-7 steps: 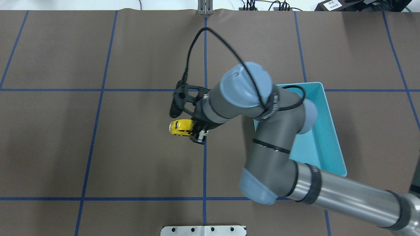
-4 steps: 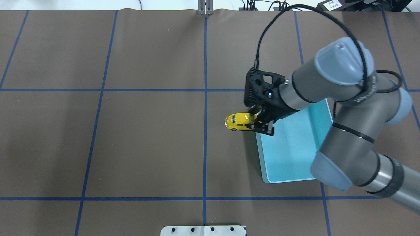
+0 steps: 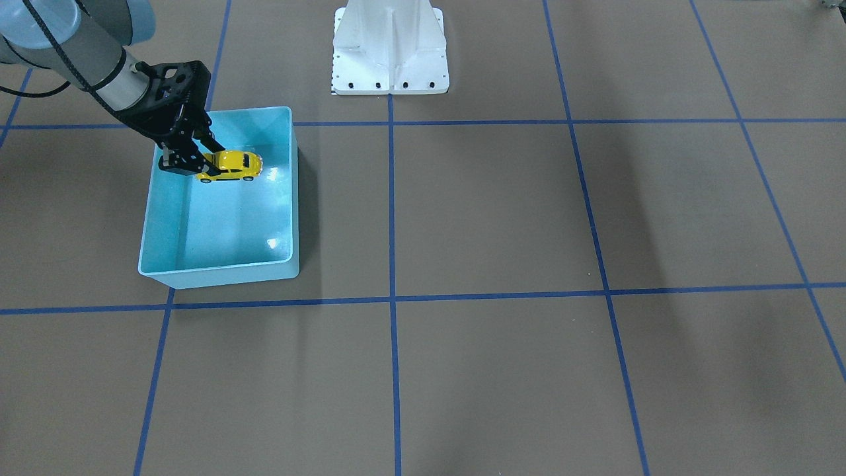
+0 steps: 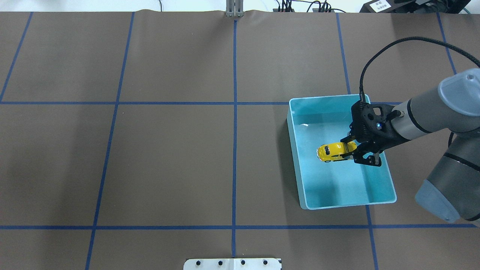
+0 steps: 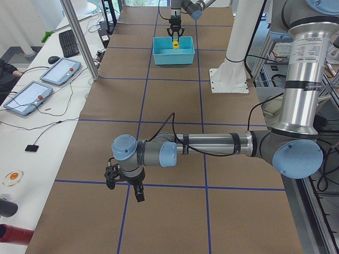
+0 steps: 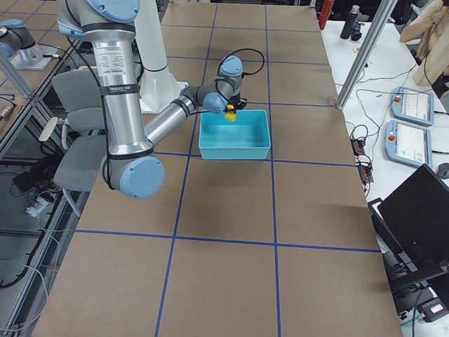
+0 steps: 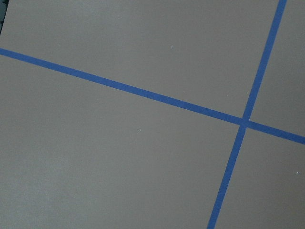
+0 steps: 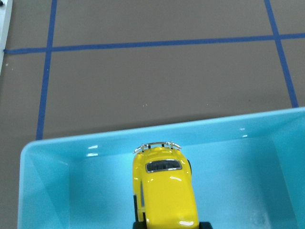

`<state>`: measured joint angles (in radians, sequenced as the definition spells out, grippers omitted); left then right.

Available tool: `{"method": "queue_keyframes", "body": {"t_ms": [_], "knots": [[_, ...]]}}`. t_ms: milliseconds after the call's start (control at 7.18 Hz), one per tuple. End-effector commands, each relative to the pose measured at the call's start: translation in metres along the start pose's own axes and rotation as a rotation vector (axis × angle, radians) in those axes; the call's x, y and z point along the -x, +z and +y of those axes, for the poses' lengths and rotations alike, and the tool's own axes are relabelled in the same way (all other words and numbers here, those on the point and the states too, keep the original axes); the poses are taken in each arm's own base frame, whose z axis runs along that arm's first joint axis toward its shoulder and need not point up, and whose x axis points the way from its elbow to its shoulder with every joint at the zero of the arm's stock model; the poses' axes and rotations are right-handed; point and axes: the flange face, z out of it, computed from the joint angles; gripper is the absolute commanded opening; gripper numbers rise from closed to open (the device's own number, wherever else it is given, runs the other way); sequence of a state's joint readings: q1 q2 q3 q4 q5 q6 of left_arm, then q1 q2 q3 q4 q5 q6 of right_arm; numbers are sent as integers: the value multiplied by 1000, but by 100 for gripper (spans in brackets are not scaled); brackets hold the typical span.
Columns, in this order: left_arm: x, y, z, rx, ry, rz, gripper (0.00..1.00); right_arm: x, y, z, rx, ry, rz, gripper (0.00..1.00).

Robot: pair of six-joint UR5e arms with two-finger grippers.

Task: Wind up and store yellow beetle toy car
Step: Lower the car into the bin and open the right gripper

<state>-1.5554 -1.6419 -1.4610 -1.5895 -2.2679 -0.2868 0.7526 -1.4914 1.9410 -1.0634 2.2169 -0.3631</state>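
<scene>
overhead exterior: right fingers (image 4: 368,160) pinch yellow beetle car (image 4: 332,152) over bin (image 4: 299,180) (left fingers (image 5: 140,194) unclear)

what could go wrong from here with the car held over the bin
The right gripper pinches the yellow beetle toy car only at its rear, so it may tilt or slip. If wound, it could shoot forward on release into the wall of the light blue bin and perhaps flip.

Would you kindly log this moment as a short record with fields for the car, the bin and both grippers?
bin: light blue bin, on the table, holding nothing else
car: yellow beetle toy car, over the bin's floor, gripped at one end
right gripper: shut on the car
left gripper: low over bare table, far from the bin; state unclear
</scene>
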Motion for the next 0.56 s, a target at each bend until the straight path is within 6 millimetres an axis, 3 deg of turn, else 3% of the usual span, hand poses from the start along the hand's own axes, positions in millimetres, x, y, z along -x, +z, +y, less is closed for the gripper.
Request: {"method": "queue_keyframes", "body": {"t_ms": [0,278,418], "knots": [[0,0,0,-1,1,1,100,-14,35,32,7,3,-1,0],[0,0,0,-1,2,1,100,-21,52,34,24,10,-12,4],[0,0,0,-1,2,0,100,-17,59,28,24,6,-23,60]]}}
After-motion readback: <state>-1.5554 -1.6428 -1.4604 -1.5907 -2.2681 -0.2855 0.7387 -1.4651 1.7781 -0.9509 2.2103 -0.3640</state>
